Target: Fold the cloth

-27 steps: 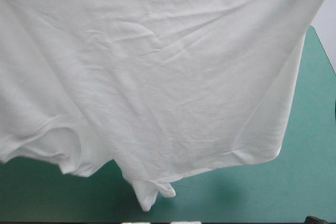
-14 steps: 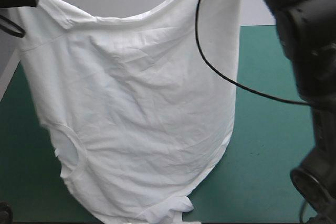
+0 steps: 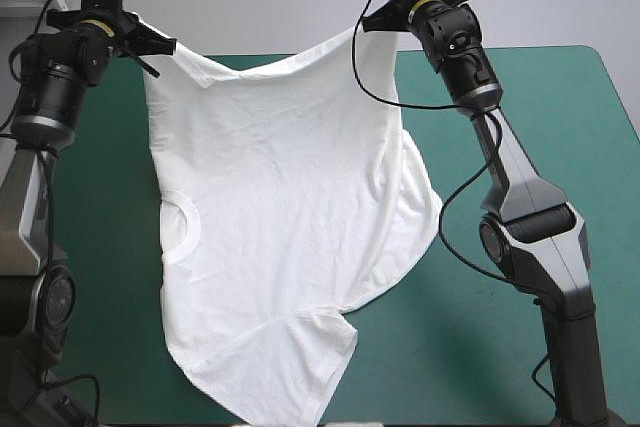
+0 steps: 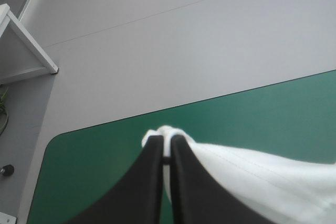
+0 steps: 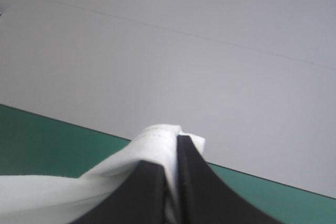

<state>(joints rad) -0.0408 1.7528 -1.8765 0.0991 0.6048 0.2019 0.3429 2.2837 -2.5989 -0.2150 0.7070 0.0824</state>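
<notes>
While hanging between both arms, T-shirt (image 3: 280, 217) spreads across frame centre over teal-green surface (image 3: 560, 147). Left gripper (image 3: 165, 47), upper left, jaws pinch one corner; right gripper (image 3: 368, 25), upper right, jaws pinch other.

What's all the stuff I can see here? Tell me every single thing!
T-shirt: one, white, hung up by two top corners between the grippers, draping down over the middle of the table toward its near edge.
table: one, teal-green cover, under and behind the T-shirt.
left gripper: one, black fingers, raised over the table's far left, shut on one corner of the T-shirt.
right gripper: one, black fingers, raised over the table's far side right of the middle, shut on the other corner.
</notes>
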